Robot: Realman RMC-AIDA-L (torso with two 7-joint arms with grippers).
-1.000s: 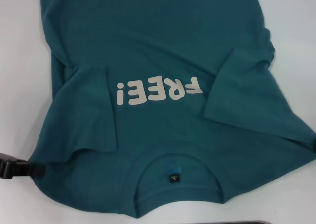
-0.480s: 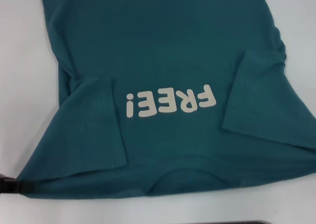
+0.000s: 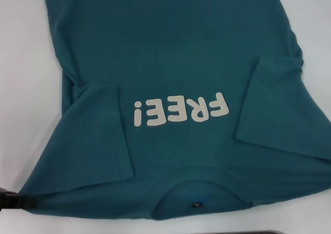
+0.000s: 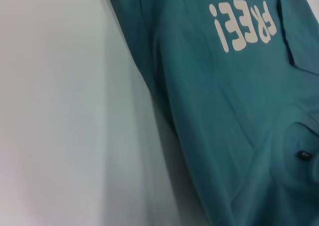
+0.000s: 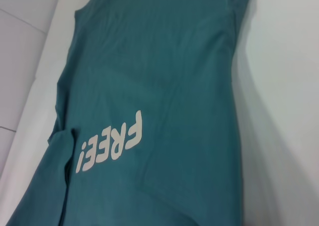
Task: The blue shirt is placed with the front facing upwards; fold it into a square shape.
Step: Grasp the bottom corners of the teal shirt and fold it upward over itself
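Since half a second ago the collar has stayed in my head view at the near edge, neck label (image 3: 195, 205) showing, and the lettering has slid a touch toward 3 o'clock. I see the blue shirt (image 3: 176, 53) spread front-up on the white worktop (image 3: 23, 89), filling most of the view, with both sleeves folded in over the chest: one at 9 o'clock of the white "FREE!" print (image 3: 181, 109), the other at 3 o'clock. My left claw (image 3: 9, 200) sits at 8 o'clock of the frame, its dark tip touching the shirt's near left shoulder corner; it is clamped on the cloth. My right claw is out of sight in every view; its wrist camera shows only shirt, worktop and grey panels beyond.
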